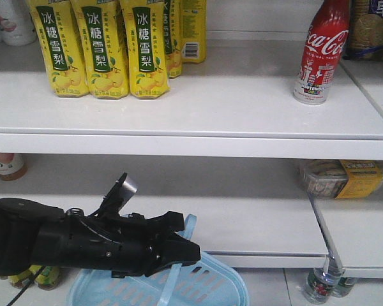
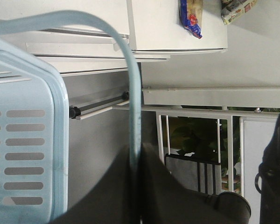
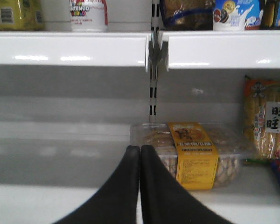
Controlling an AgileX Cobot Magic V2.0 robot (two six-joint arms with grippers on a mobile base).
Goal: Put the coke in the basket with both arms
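Note:
The coke (image 1: 322, 51), a slim red bottle with white script, stands upright at the right end of the upper shelf; only its base (image 3: 87, 14) shows in the right wrist view. The light blue basket (image 1: 204, 290) hangs low in front of the shelves. My left gripper (image 1: 190, 250) is shut on the basket's strap handle (image 2: 133, 93), with the basket's slotted side (image 2: 28, 154) at its left. My right gripper (image 3: 140, 150) is shut with nothing in it. It points at the middle shelf, below and right of the coke, and is out of the front view.
Yellow pear-drink cartons (image 1: 102, 51) stand at the upper shelf's left. A clear snack pack with a yellow label (image 3: 191, 154) lies on the middle shelf just beyond my right gripper, with a yellow snack bag (image 3: 266, 116) further right. The upper shelf's front edge (image 3: 70, 49) juts out above.

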